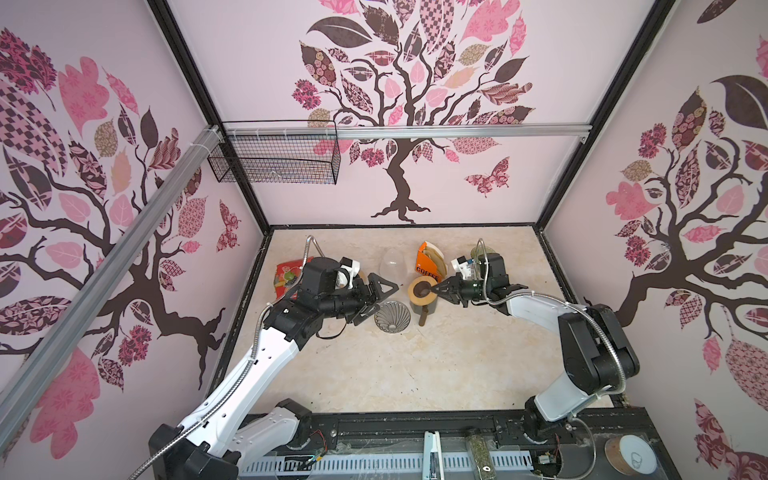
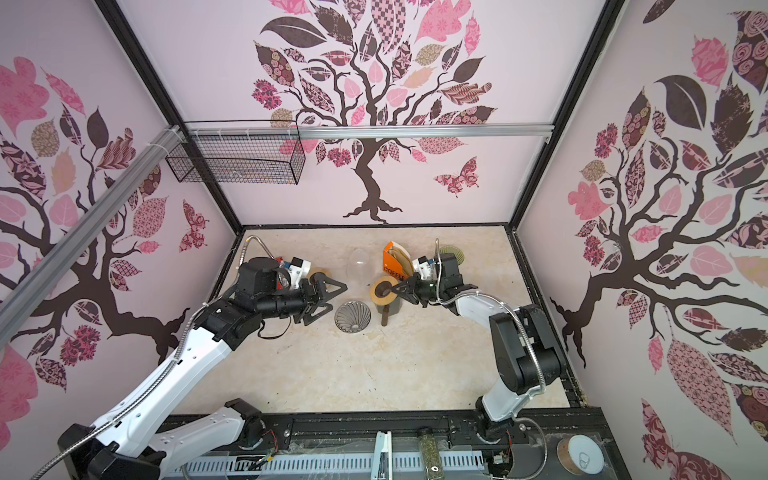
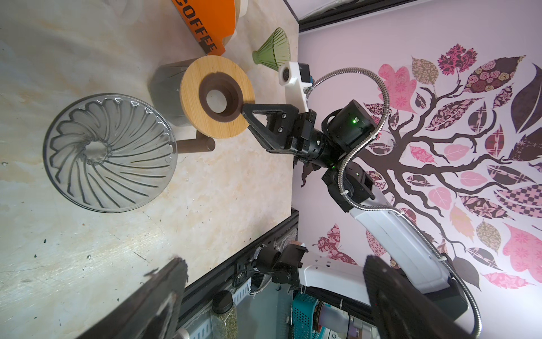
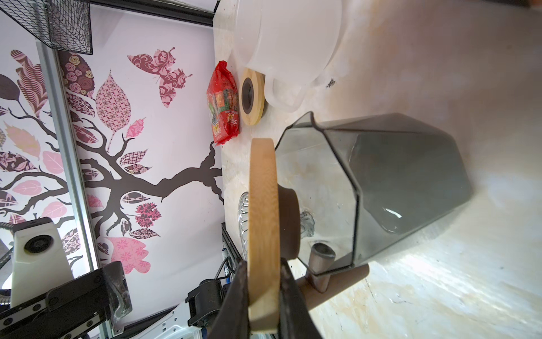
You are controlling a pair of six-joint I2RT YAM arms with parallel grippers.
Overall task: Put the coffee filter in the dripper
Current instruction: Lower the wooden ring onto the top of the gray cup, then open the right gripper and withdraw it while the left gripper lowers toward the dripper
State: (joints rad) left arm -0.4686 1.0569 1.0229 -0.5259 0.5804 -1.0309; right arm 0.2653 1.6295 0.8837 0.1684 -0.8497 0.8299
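The dripper (image 1: 392,316) (image 2: 352,316) (image 3: 110,152) is a clear ribbed glass cone lying on the table. Beige coffee filter papers (image 1: 434,250) (image 2: 401,251) stand in an orange "COFFEE" holder (image 1: 426,266) (image 3: 211,23) behind it. My left gripper (image 1: 384,297) (image 2: 337,298) (image 3: 275,264) hangs open and empty just left of the dripper. My right gripper (image 1: 436,289) (image 2: 397,289) (image 4: 263,264) is shut on the edge of a wooden ring (image 1: 415,297) (image 3: 193,88) (image 4: 262,205) with a brown collar. It holds the ring level over a smoked grey carafe (image 1: 426,311) (image 4: 396,182).
A clear glass jug (image 1: 392,262) (image 4: 290,38) stands behind the dripper. A red snack bag (image 1: 286,274) (image 4: 223,102) and a second wooden ring (image 2: 319,274) (image 4: 252,97) lie at the back left, a green dripper (image 1: 482,251) (image 3: 274,48) at the back right. A wire basket (image 1: 278,153) hangs on the back wall.
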